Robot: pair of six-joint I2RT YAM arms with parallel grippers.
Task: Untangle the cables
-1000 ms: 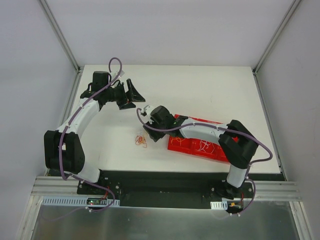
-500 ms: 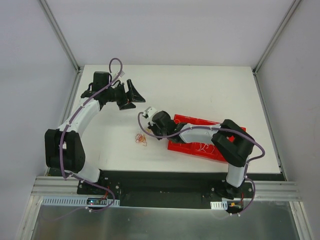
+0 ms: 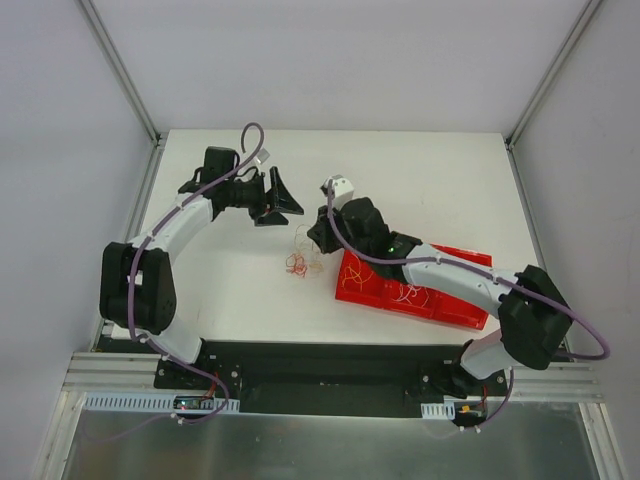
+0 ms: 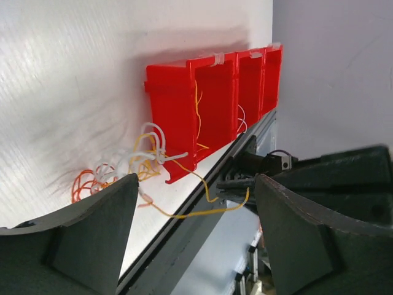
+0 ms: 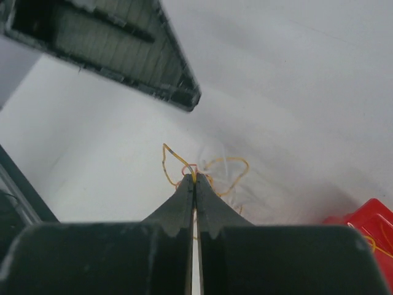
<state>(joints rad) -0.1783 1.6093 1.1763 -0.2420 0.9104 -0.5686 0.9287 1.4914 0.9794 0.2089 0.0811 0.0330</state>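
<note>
Step in hand: drawing one strand out of the tangle. The right gripper [image 5: 194,179] pinches it while the rest of the bunch lies below on the table.
Right jaws: pressed fully together, with an orange-yellow strand caught at their very tips.
Left jaws: spread wide and holding nothing. The left gripper [image 3: 283,197] hangs over the table on the far side of the bunch, near it but apart.
Where the cables are: the cables [image 3: 297,262] lie on the white table [image 3: 430,180], just beside the left end of the red compartment bin [image 3: 352,290] and between the two grippers.
How the cables look: a small, loose knot of hair-thin curly wire. Orange and reddish loops sit at its near side, with white and yellow squiggles towards the bin. Pale strands rise from the heap towards the right jaws. One yellow strand reaches up to the right jaws.
Bin contents: a few loose strands [image 3: 406,292], white and yellow, lie in the compartments.
Progress, as judged: partly done, since some wire is in the bin but the knot is mostly whole.
Next move calls for: a slow pull away from the heap. The left jaws probably need to come down and pin the remainder so the whole knot does not follow.
Risk: the wire is so fine that it may slip from the tips, or drag the bunch along with it.
</note>
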